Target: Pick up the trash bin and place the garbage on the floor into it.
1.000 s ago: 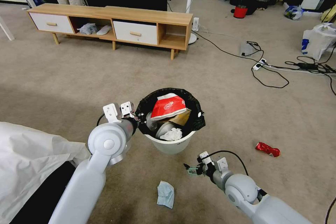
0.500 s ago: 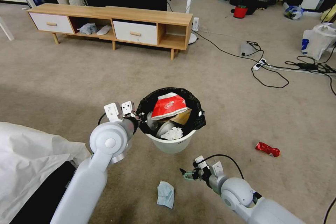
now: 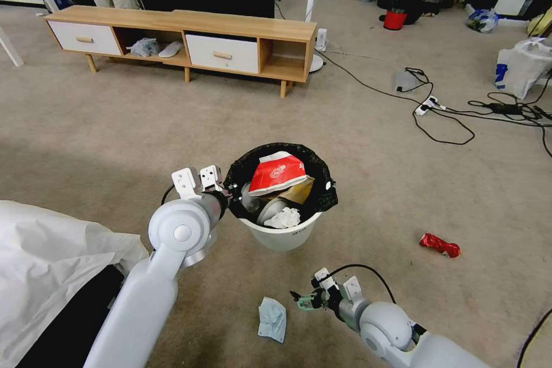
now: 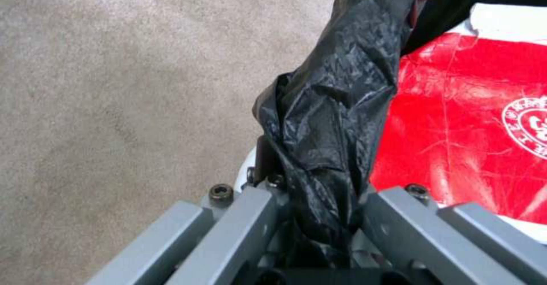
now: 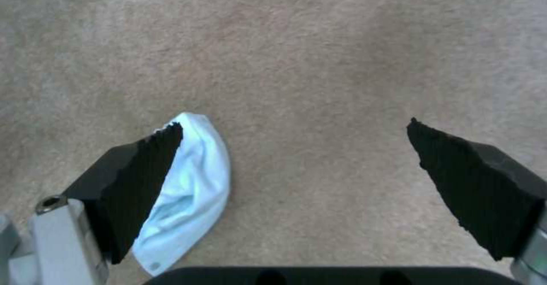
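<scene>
The white trash bin (image 3: pixel 283 237) with its black bag (image 4: pixel 330 118) folded over the rim hangs above the carpet. My left gripper (image 3: pixel 227 188) is shut on the bagged rim (image 4: pixel 319 216). Inside lie a red-white packet (image 3: pixel 277 172), a brown paper bag (image 3: pixel 299 191) and crumpled white tissue (image 3: pixel 283 218). A light blue mask (image 3: pixel 271 319) lies on the carpet; in the right wrist view the mask (image 5: pixel 191 191) sits partly behind one pad. My right gripper (image 3: pixel 299 301) hovers open just right of it, empty. A red wrapper (image 3: pixel 440 245) lies further right.
A low wooden TV cabinet (image 3: pixel 184 40) stands ahead. Cables and a power strip (image 3: pixel 428 106) trail over the carpet at right, near a white plastic shopping bag (image 3: pixel 520 66). White sheeting (image 3: pixel 52 259) covers something at my lower left. A small red bucket (image 3: pixel 394 19) stands far back.
My right gripper has moved down and to the left, closer to the blue mask. The left gripper and the bin have held their place.
</scene>
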`<state>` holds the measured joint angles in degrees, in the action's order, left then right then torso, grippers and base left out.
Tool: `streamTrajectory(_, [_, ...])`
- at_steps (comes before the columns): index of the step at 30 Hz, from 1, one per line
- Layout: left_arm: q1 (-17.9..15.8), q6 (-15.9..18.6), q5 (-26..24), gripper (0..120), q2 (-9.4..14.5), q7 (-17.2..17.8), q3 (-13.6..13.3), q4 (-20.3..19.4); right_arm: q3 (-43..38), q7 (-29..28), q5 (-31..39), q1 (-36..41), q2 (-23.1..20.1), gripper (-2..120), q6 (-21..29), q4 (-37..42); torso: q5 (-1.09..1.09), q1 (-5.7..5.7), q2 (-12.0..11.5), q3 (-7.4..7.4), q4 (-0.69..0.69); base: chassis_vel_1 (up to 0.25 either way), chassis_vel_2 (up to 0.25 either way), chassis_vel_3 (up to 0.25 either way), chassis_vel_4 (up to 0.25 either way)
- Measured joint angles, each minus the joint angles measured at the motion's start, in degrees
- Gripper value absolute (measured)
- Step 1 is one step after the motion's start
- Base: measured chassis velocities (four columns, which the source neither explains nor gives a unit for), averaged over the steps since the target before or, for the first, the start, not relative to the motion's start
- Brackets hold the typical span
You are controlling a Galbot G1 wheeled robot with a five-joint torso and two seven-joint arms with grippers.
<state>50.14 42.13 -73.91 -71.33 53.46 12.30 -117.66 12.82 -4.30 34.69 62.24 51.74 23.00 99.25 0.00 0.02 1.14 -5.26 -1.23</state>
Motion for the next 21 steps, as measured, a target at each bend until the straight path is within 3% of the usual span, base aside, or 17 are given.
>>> streamTrajectory(21, [1.18,0.0,0.97,2,-0.41,-0.52,0.01,-0.5,4.44,0.7,0.11,-2.93,4.31,100,-2.83,-10.32,0.0,0.0,0.0,0.0,0.0,0.0,0.0,0.0,0.0])
